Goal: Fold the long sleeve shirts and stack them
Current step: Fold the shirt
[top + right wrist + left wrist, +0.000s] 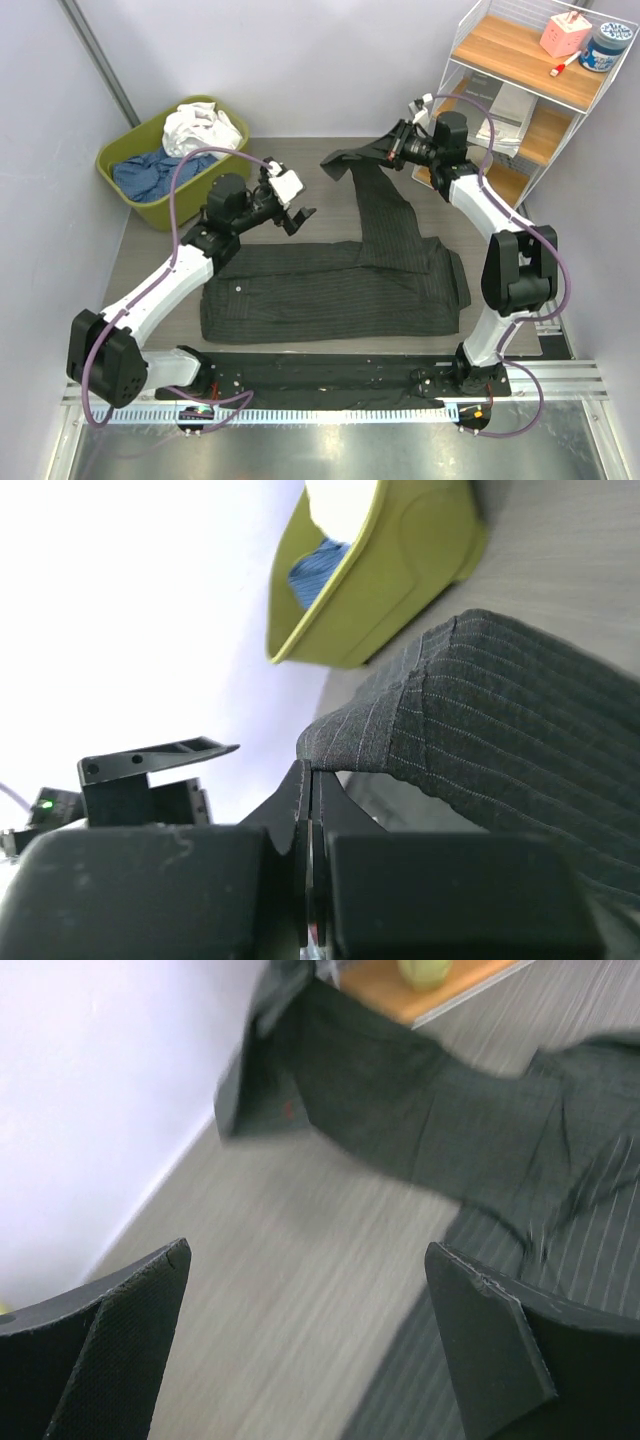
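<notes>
Clamped right pincer point(309, 780) (arm reaching far) grips shirt sleeve point(500, 700); left pincer point(305, 1252) hovers agape, empty.

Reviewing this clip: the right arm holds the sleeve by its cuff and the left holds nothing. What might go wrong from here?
1. The right pincer bites only the cuff edge of the sleeve, so the cloth may slip out mid-fold.
2. The left pincer is open and off the shirt body. Pulling the sleeve may drag the body askew.
3. The right arm works close to the wire shelf and a wide swing might bump it.
</notes>
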